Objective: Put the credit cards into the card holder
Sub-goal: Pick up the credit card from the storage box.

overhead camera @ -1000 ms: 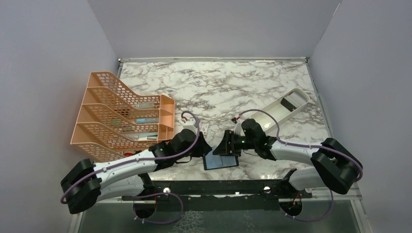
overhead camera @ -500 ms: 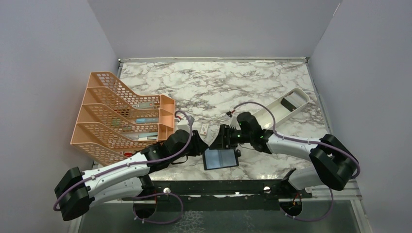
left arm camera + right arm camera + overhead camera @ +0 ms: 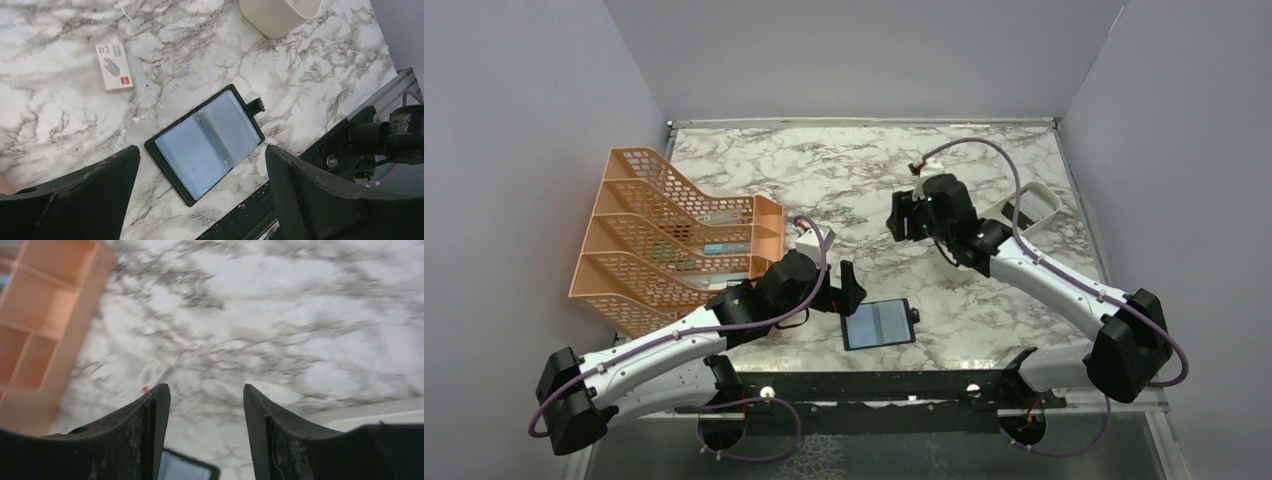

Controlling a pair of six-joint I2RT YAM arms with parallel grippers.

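Observation:
The card holder [image 3: 879, 323] lies open and flat near the table's front edge, its blue-grey lining [image 3: 207, 142] facing up and its strap tab at the right. My left gripper [image 3: 845, 291] hovers just left of and above it, open wide; the left wrist view shows the holder between the spread fingers [image 3: 320, 200], untouched. My right gripper [image 3: 903, 216] is raised over the middle of the table, well behind the holder, open and empty [image 3: 205, 388]. Only a corner of the holder [image 3: 187, 471] shows there. I can make out no credit cards.
An orange mesh file rack [image 3: 674, 240] stands at the left. A small white piece with a red mark [image 3: 114, 66] lies behind the holder. A long white tray [image 3: 1036, 200] sits at the back right, partly behind the right arm. The table's metal front rail [image 3: 874, 385] runs close below the holder.
My left gripper has opened wide and drawn back slightly from the holder. The right arm has lifted off the holder and swung toward the back. The holder now lies free and open.

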